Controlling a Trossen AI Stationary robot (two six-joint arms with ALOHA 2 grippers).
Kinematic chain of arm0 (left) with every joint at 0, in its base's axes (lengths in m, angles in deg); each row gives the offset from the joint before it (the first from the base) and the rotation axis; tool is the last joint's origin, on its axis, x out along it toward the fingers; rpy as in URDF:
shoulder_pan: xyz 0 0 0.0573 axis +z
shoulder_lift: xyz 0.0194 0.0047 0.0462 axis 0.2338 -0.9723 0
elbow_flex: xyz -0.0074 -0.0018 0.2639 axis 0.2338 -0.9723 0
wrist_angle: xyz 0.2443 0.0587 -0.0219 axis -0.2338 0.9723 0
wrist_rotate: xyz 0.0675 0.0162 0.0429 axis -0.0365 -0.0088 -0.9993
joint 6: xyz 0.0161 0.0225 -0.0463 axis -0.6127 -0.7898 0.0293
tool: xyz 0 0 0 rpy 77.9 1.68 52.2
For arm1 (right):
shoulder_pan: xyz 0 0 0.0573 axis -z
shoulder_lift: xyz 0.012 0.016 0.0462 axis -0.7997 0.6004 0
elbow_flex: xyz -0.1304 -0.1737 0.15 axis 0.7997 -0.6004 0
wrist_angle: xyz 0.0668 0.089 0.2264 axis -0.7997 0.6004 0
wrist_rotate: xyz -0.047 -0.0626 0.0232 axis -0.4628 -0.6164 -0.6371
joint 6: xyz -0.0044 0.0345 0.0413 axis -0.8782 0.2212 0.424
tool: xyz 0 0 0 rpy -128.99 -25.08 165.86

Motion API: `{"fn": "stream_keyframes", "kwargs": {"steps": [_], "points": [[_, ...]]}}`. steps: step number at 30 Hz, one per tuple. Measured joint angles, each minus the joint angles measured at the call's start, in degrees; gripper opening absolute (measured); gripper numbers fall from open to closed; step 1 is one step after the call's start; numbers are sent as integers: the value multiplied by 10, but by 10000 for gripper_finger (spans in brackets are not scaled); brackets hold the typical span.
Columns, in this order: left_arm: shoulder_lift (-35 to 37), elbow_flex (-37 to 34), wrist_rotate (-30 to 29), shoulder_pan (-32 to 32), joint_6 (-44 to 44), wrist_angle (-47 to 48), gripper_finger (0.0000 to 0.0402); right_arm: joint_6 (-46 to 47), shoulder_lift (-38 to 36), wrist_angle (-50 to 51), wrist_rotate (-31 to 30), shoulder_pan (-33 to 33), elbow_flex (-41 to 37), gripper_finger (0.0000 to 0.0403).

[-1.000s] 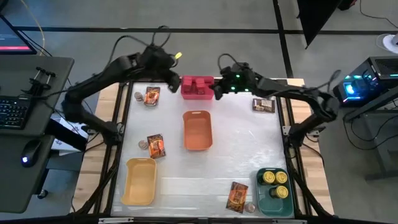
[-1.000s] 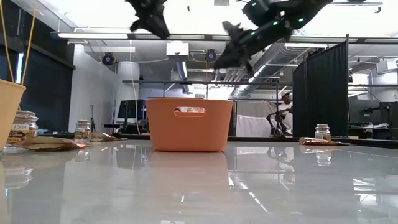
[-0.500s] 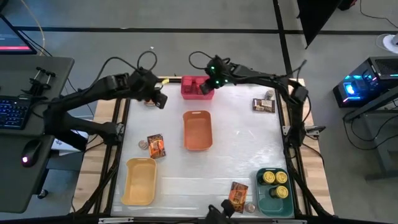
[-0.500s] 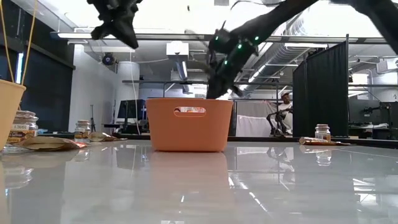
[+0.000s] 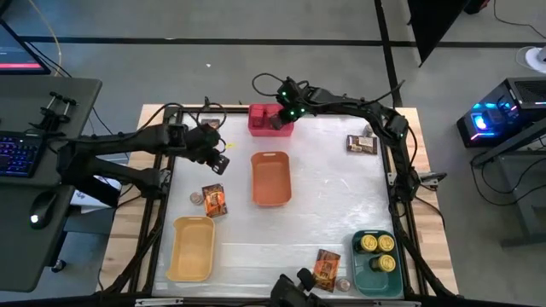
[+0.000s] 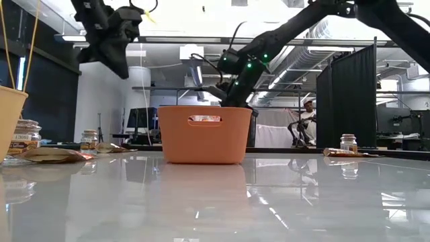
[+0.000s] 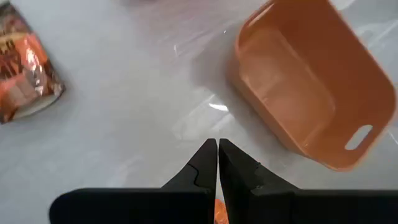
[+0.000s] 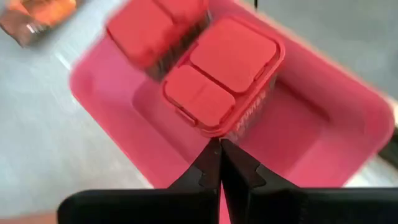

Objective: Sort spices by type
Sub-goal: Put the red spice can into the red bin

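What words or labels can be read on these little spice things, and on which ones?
"12802", roughly, on the jar at the low view's left edge; blurred, so uncertain.
Red box in the pink bin: side print blurred, unreadable.
Packets: print too small or blurred.
Yellow-topped tins: no readable text.
Far jars: labels too small.

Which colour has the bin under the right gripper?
Pink bin; the right wrist view shows it best.
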Motion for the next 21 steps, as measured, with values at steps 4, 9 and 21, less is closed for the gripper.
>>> {"fn": "stream_keyframes", "kwargs": {"steps": [4,9,21], "points": [[14,0,-29,-15,-28,-30,3,2,-1,-22,9,0,0,0],[31,0,-40,-12,-40,-37,1,0,-1,-38,22,-4,0,0],[46,0,-33,-9,-99,-89,3,-25,-17,-45,-18,1,1,0]]}}
